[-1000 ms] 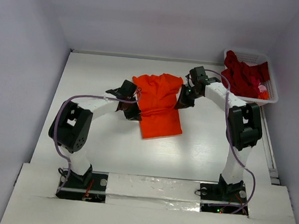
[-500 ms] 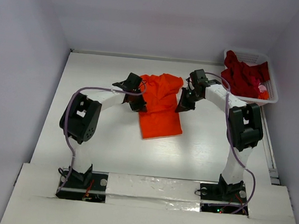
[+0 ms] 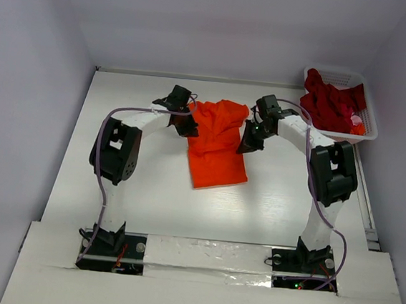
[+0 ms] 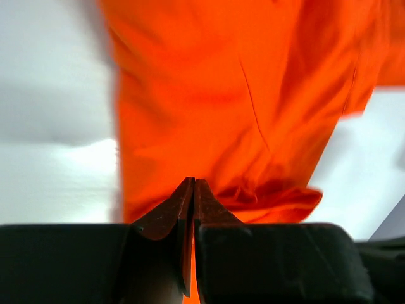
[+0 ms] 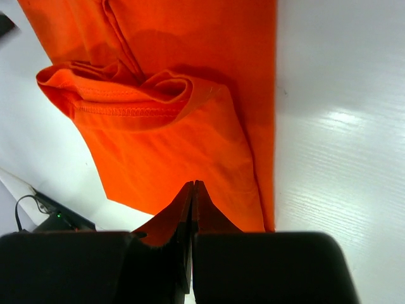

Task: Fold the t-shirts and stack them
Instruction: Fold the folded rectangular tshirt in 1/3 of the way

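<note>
While both pairs of jaws sit closed: left gripper (image 3: 188,128) at orange t-shirt (image 3: 217,150) left edge, right gripper (image 3: 246,145) at its right edge; red t-shirts (image 3: 329,101) in basket (image 3: 367,135), table (image 3: 277,202) far right corner.

The t-shirt (image 3: 216,145) at 12 o'clock is plain bright orange. Heaped shirts (image 3: 329,99) at 2 o'clock are dark red, their lattice basket (image 3: 366,133) white. My left gripper (image 4: 192,183) and right gripper (image 5: 192,185) are black.

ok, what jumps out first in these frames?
A bright orange t-shirt, partly folded, lies in the middle of the table, with the shut left tool and right tool at its side edges. At far right, a white basket holds a heap of red shirts.
</note>
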Tool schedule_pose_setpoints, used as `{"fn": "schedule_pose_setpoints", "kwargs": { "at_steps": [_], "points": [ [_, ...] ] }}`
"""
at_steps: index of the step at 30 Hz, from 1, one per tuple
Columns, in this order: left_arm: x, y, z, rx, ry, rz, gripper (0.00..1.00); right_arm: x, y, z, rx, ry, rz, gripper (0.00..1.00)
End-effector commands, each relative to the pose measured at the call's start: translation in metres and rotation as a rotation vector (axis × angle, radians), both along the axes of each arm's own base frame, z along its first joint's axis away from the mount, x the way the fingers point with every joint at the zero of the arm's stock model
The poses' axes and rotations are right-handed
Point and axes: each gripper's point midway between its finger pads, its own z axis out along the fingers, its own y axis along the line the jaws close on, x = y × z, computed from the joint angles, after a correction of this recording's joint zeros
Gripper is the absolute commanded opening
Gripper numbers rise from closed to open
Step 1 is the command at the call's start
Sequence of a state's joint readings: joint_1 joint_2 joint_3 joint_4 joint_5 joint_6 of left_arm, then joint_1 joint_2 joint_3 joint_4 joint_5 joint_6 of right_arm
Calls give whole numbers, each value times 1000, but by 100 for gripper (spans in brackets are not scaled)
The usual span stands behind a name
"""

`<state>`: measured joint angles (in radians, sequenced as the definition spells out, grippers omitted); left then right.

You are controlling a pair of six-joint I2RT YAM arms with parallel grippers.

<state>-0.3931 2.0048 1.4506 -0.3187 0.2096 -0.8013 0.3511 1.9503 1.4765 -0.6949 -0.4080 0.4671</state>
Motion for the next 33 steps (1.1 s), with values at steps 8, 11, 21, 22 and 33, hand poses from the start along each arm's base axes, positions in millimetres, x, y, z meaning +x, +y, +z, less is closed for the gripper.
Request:
{"fn": "schedule_pose_setpoints", "kwargs": {
  "at_steps": [8,11,21,22,33],
  "points": [
    [13,59,22,80,-43,61,0,-19,18,20,41,-61,57,0],
    [-21,44,25,64,-41,2,0,-26,23,15,37,-55,67,0],
    [-105,14,23,-55,2,-24,0,-51,23,-31,-5,10,74,0],
    [-104,16,26,-50,-4,-21,0,-55,25,-35,-7,11,86,0],
    [-105,22,42,-27,-37,-21,0,-126,27,-60,-41,67,146,0]
  ]
}}
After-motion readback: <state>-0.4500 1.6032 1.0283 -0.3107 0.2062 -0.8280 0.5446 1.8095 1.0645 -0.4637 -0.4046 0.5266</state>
